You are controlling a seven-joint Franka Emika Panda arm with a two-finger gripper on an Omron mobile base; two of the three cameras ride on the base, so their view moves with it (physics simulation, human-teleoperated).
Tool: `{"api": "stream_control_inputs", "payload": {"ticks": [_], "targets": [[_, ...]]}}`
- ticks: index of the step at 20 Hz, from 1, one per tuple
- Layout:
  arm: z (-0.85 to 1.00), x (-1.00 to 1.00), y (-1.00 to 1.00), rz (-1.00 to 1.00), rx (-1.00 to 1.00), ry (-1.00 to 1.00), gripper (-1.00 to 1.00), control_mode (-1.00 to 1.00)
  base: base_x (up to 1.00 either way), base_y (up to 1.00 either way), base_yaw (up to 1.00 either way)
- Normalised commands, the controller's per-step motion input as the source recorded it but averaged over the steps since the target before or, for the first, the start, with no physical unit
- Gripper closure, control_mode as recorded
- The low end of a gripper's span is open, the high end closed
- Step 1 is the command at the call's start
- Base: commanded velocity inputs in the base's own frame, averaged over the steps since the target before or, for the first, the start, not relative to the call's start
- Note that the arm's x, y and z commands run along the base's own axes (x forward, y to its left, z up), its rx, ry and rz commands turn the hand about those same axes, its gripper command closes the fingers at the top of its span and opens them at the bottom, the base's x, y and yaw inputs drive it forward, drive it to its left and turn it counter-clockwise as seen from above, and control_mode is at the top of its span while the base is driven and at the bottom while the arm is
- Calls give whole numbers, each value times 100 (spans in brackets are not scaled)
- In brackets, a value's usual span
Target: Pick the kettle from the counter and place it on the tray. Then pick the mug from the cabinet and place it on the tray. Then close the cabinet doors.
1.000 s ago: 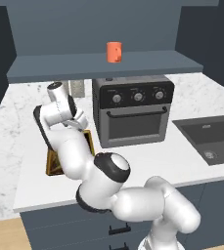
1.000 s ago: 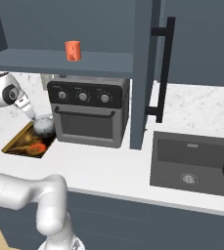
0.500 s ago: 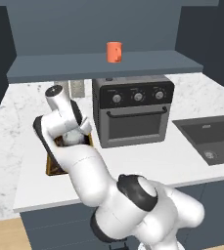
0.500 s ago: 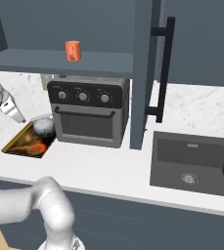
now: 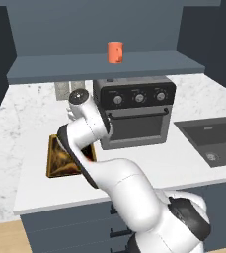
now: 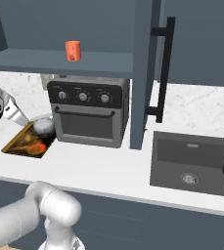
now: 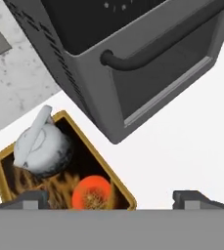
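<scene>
With the squat silver-grey metal kettle (image 7: 41,146) sitting on the yellow-rimmed brown tray (image 7: 116,185), the gripper (image 7: 111,197) is hanging wide and empty; next it's needing to rise toward the small orange-red mug (image 5: 115,52) on the cabinet shelf (image 5: 60,66).

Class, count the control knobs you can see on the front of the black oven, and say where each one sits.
3, in a row across the oven's top panel: left knob, middle knob, right knob. None appear hidden.

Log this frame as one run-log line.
stage: kettle placed, mug next | claw: open, empty, above tray | kettle: on tray beside round orange patch of its printed pattern | mug: on cabinet shelf | cabinet door: open
</scene>
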Motion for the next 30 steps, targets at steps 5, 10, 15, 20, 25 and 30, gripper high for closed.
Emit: {"api": "stream_control_inputs", "payload": {"ticks": [5, 10, 15, 20, 25, 30], "targets": [[76, -7, -51, 12, -1, -15, -100, -100, 0, 0, 0], [76, 0, -44, 8, -13, -16, -100, -100, 0, 0, 0], [85, 0, -44, 9, -16, -4, -100, -100, 0, 0, 0], [83, 0, -47, 14, -19, 0, -100, -100, 0, 0, 0], [24, 0, -52, 16, -21, 1, -100, -100, 0, 0, 0], [-11, 1, -34, 5, -5, -1, -100, -100, 0, 0, 0]]}}
